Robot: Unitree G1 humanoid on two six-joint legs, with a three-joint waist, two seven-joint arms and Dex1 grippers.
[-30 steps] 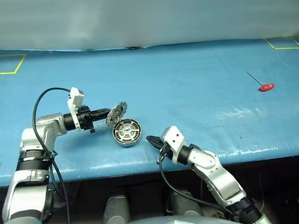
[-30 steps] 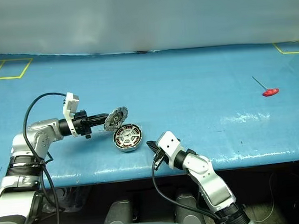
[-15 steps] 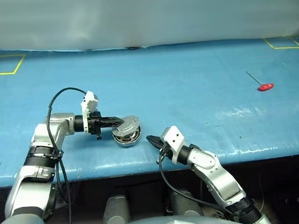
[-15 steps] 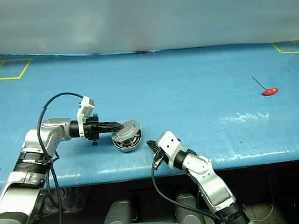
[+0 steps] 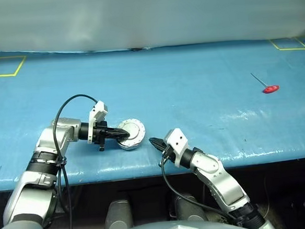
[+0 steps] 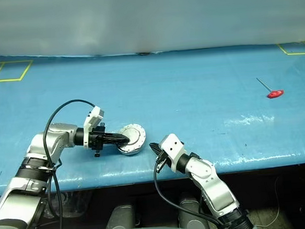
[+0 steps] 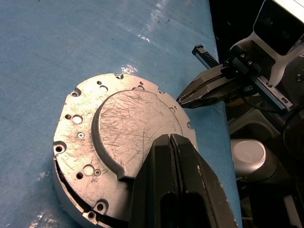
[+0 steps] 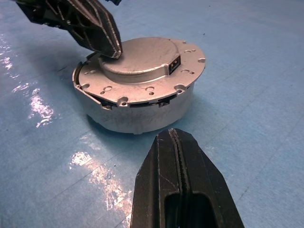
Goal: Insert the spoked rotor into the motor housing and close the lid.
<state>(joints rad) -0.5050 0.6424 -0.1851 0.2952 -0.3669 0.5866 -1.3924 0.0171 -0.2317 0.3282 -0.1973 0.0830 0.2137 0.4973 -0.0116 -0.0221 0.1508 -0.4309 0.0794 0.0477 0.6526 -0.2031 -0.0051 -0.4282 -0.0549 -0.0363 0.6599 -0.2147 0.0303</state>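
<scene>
**Lid down but perhaps not fully seated**

On the left, the left hand (image 5: 120, 132) has its two black fingers pressed together, holding nothing, with the tips resting on the raised centre of the lid (image 7: 128, 142). The lid lies flat over the motor housing (image 8: 142, 111), which sits on the blue table (image 5: 192, 80) near its front edge. The spoked rotor cannot be seen, so it is presumably inside the housing, though the pictures cannot confirm that.

The right wrist view shows a thin dark gap between the lid's rim and the housing wall along one side. The lid may therefore not be fully seated. If the left hand presses off-centre, the lid could tip or spring back up when the pressure is released. A push with a sideways lean could also slide the whole housing across the smooth table, possibly toward the edge.

To the right, the right hand (image 5: 153, 142) has its fingers together and empty, pointing at the housing from just beside it without touching. If the housing skids that way, the two could knock together. A red-handled tool (image 5: 268, 88) lies well apart at the far right and poses no risk.
</scene>
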